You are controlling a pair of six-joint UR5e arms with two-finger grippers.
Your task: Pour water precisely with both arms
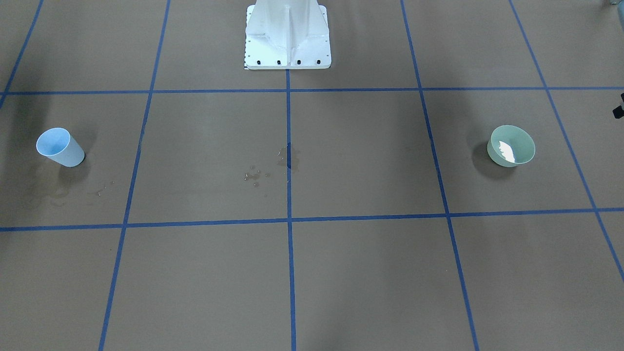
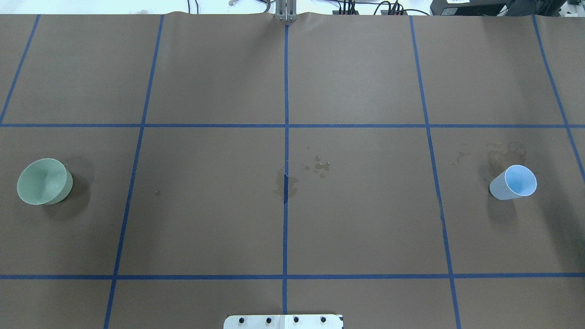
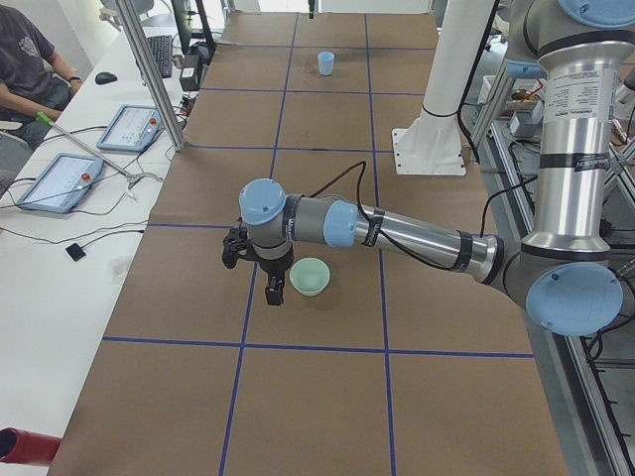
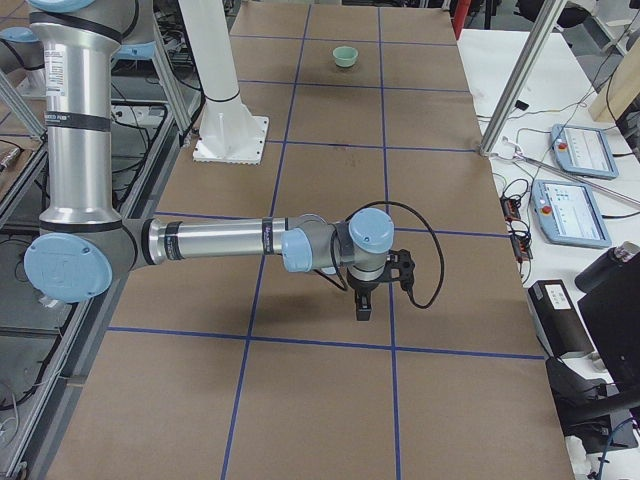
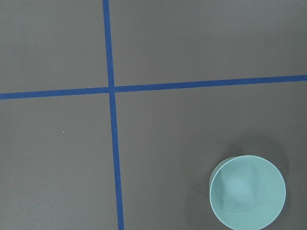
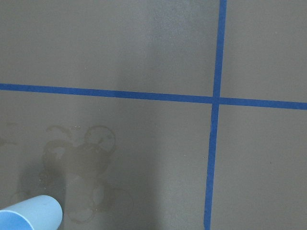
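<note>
Brown paper table cover (image 2: 205,205): matt. Pale green round bowl (image 2: 44,181), light blue tapered cup (image 2: 513,182): smooth plastic. Grey tubular left arm (image 3: 417,236): satin metal. White bolted pedestal (image 1: 287,34): glossy paint.

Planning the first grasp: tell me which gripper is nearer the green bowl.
Left. The left gripper hangs just beside the green bowl; the right gripper is far off at the other side, near the blue cup.
</note>
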